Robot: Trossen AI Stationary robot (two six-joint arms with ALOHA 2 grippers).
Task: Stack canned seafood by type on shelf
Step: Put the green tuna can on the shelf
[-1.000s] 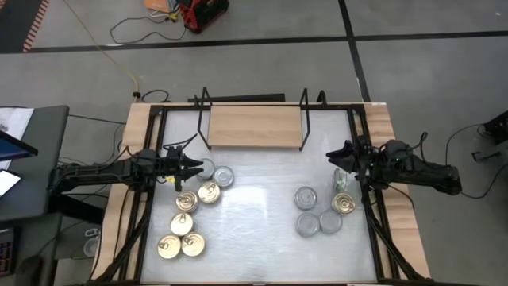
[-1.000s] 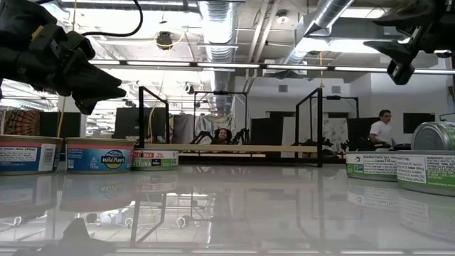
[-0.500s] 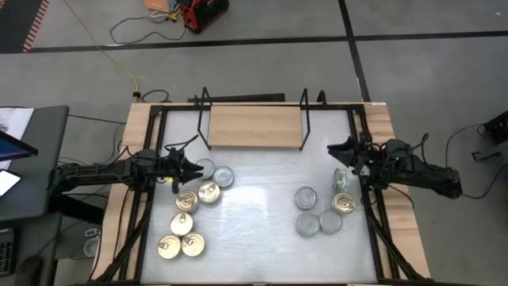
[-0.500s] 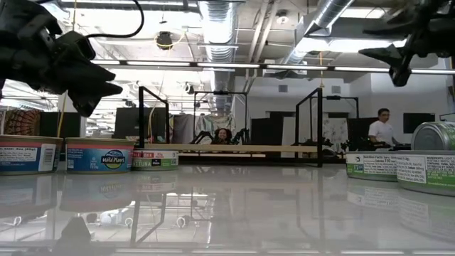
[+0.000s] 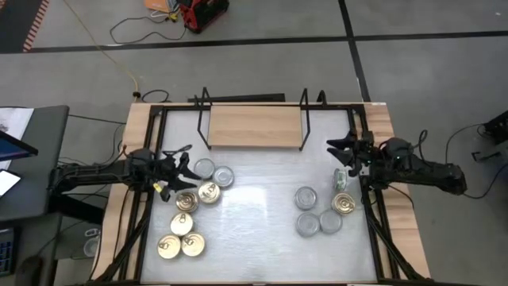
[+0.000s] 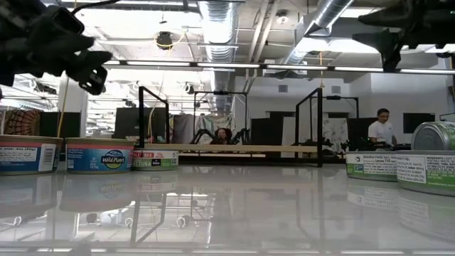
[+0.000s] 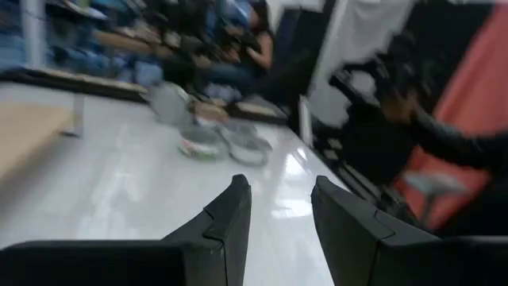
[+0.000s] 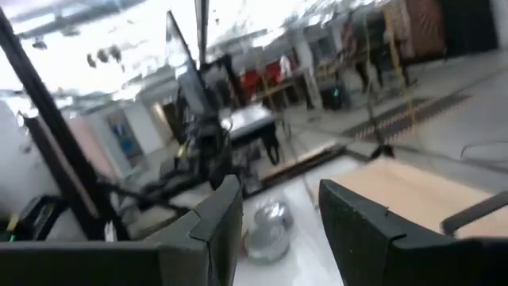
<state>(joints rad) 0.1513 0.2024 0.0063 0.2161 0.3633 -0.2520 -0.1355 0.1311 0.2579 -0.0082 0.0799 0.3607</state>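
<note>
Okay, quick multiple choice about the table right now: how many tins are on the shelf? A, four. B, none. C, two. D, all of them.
B: in the high view the shelf shows only bare wood between its wire ends, while the tins sit in two clusters on the white tabletop in front of it.

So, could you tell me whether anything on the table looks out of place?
One tin near the right gripper looks tipped on its side, label facing up; the other tins lie flat.
</note>
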